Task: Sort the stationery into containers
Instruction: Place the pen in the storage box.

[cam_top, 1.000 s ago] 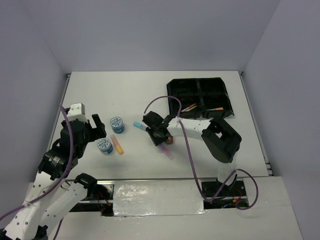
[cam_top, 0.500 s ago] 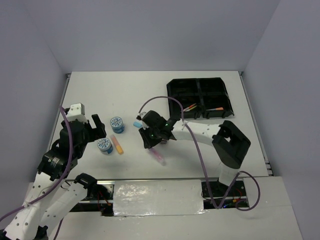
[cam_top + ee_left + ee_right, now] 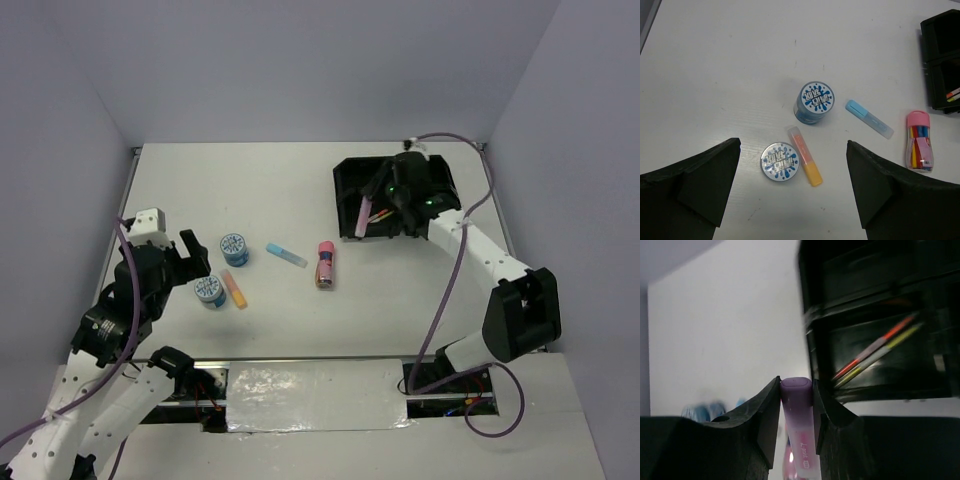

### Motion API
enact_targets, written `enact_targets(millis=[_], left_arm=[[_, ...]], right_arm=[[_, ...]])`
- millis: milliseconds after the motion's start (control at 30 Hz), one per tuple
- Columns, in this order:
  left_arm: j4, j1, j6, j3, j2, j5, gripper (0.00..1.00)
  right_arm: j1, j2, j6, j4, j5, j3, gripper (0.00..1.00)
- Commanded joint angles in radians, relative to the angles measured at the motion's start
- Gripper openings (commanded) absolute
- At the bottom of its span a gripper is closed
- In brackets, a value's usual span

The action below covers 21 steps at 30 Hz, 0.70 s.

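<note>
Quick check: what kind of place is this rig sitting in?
Probably a lab test booth: a white table boxed in by plain grey walls, with a few tape rolls and a black tray.

L gripper (image 3: 792, 146) jaws spread wide, black fingers (image 3: 695, 185) filling both bottom corners. On white table (image 3: 740, 60) btwn them: two blue-white tape rolls, printed faces up, far roll (image 3: 814, 102) & near roll (image 3: 780, 161), apart. Orange marker (image 3: 804, 162) lies slanted just beside near roll. Blue marker (image 3: 869, 118) slanted, near far roll, not touching. Pink-capped clear tube of coloured markers (image 3: 919, 141) lies flat further toward black tray (image 3: 940, 60), which is cut off at frame edge; orange & yellow pen ends (image 3: 953, 94) show in one compartment
</note>
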Motion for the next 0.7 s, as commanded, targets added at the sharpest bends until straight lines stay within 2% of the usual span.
enact_targets(millis=[0, 133, 267, 467, 667], left_arm=[[0.045, 0.004, 0.015, 0.0, -0.017, 0.002, 0.99], [0.045, 0.003, 0.015, -0.002, -0.023, 0.004, 0.99], [0.047, 0.004, 0.018, -0.005, -0.023, 0.013, 0.99], [0.048, 0.004, 0.019, -0.005, -0.026, 0.018, 0.99], [0.051, 0.004, 0.022, -0.005, -0.025, 0.022, 0.99]], right_arm=[[-0.096, -0.03, 0.192, -0.007, 0.204, -0.003, 0.0], [-0.208, -0.019, 0.357, -0.028, 0.36, 0.007, 0.0], [-0.258, 0.005, 0.462, -0.094, 0.56, 0.047, 0.0], [-0.367, 0.1, 0.459, -0.121, 0.562, 0.11, 0.0], [-0.395, 0.165, 0.413, -0.067, 0.551, 0.115, 0.0]])
